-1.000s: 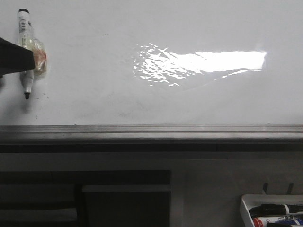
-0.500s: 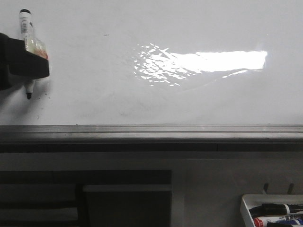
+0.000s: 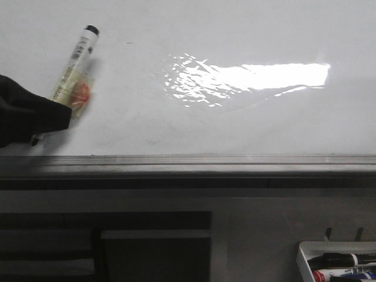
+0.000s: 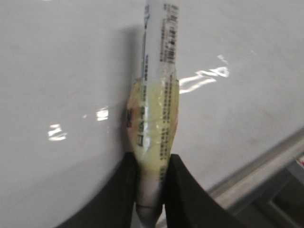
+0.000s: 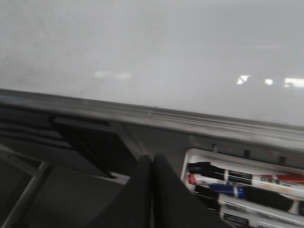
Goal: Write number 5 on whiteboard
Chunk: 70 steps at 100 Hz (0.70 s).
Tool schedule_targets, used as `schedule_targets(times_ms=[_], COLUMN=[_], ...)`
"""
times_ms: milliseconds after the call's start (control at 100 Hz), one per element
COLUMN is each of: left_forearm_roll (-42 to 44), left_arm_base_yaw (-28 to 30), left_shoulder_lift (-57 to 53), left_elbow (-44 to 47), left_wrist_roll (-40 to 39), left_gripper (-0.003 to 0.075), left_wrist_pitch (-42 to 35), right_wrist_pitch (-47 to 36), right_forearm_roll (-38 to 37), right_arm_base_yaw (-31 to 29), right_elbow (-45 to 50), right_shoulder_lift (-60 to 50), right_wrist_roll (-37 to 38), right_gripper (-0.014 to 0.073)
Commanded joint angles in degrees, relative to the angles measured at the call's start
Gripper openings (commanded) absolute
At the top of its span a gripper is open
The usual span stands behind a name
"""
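**Left gripper holds marker against blank board**

The left gripper (image 4: 151, 178) has its two black fingers (image 4: 118, 190) closed on a marker (image 4: 156, 118), pinching the barrel at the lower end of a band of yellowish tape. In the left wrist view the marker rises straight out from between the fingers, its printed white barrel lying close over the board (image 4: 57, 71) and casting a shadow beside it.

In the front view the left gripper (image 3: 41, 120) sits at the far left, low on the board (image 3: 235, 35) and just above the ledge (image 3: 194, 163). The marker (image 3: 73, 76) is tilted, its black end up and to the right, its dark tip poking out below the gripper near the ledge. Whether the tip touches the board I cannot tell. No stroke of the 5 shows on the white surface in any view; only glare and faint smudges.

The front view alone shows the tilt and the tip; the left wrist view alone shows the grip and the tape up close.

The right gripper (image 5: 152, 190) has its fingers pressed together with nothing between them. It hangs below the ledge (image 5: 166, 121), beside a white tray (image 5: 192, 154) of markers. The front view shows that tray (image 3: 305, 261) at lower right, but not the right gripper.
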Motion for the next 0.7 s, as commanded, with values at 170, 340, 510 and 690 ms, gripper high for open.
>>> schedule_targets(times_ms=[170,340,510,690], left_forearm_roll=[26.0,34.4,34.4,34.4], left_arm_base_yaw=[-0.2,-0.2,-0.2,-0.2], left_shoulder_lift=[-2.8,-2.8,-2.8,-2.8], left_elbow=[-1.2,-1.2,-1.2,-1.2], left_wrist_roll=[0.2,3.7,5.5,5.5], left_gripper=[-0.002,-0.002,-0.002,-0.002], left_wrist_pitch=[-12.9,-16.9,-16.9,-17.3], right_wrist_pitch=[-3.8,-3.5,-4.9,-5.5], right_forearm_roll=[0.0,0.0,0.0,0.0], right_arm_base_yaw=[13.2,20.2,25.9,29.7], right_elbow=[-13.8,-21.9,-27.9,-32.1], right_shoulder_lift=[13.5,22.8,30.5,36.0], right_wrist_roll=[-5.4,-5.9,-6.0,-6.0], right_gripper=[0.0094,0.0339,0.0346,0.0346])
